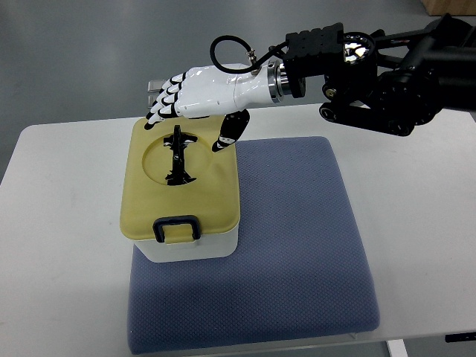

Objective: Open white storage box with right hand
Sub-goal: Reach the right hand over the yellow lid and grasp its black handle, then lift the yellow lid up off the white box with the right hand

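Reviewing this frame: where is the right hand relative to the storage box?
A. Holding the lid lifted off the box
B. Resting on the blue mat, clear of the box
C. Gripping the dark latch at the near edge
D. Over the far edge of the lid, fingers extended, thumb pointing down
D: the right hand is over the far edge of the yellow lid, which sits closed on the box; the latch is untouched.

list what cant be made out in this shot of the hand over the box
- Top view: whether the right hand touches the yellow lid; the steep angle hides any gap.
- Box contents: hidden by the closed lid.
- Far rim of the white storage box: covered by the hand.
- Left arm: outside the frame.
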You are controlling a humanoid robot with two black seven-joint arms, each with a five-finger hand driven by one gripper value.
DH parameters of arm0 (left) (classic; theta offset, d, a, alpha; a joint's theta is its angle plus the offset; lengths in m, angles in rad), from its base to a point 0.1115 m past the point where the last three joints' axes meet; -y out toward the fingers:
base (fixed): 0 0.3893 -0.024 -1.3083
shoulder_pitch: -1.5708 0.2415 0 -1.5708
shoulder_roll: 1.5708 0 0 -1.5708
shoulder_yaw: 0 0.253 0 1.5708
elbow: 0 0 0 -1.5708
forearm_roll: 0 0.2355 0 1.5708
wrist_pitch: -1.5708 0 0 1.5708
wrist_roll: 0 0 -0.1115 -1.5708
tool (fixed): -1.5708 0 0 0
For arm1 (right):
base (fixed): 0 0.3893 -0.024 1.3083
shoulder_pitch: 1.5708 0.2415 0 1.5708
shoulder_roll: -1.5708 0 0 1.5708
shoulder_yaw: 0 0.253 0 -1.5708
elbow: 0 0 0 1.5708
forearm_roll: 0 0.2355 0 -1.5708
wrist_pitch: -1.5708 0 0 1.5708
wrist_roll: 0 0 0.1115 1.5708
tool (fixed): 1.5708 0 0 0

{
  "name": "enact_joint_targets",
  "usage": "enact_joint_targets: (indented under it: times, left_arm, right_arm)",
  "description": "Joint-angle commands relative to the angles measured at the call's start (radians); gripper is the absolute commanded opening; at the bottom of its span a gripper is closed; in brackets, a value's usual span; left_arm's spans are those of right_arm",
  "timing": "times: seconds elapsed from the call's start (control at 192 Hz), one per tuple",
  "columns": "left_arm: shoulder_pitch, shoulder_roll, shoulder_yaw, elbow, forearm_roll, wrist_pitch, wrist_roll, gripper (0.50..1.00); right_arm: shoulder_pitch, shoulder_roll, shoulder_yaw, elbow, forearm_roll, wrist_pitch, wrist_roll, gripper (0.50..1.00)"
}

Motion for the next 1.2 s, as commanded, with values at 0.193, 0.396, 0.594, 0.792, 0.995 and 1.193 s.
enact_joint_targets:
  times: [0.193,0.396,0.594,0.792,0.995,1.193]
  left_arm:
    - [0.0,0.0,0.0,0.0,0.0,-0.001,0.0,1.0]
    - [0.0,0.0,0.0,0.0,0.0,0.001,0.0,1.0]
    - [0.0,0.0,0.0,0.002,0.0,0.001,0.0,1.0]
    - [0.0,0.0,0.0,0.002,0.0,0.001,0.0,1.0]
    - [0.0,0.0,-0.002,0.005,0.0,-0.001,0.0,1.0]
    - [0.0,0.0,-0.002,0.008,0.0,0.001,0.0,1.0]
  right_arm:
    - [-0.016,0.018,-0.01,-0.013,-0.012,-0.023,0.0,0.915]
    - [-0.029,0.052,-0.01,-0.033,-0.01,-0.079,0.0,0.901]
    - [-0.037,0.063,-0.01,-0.039,-0.01,-0.079,-0.003,0.785]
    - [-0.045,0.069,-0.01,-0.045,-0.01,-0.081,-0.004,0.584]
    - [-0.042,0.069,-0.007,-0.045,-0.009,-0.082,-0.003,0.5]
    - [-0.022,0.061,0.016,-0.036,-0.001,-0.093,0.019,0.5]
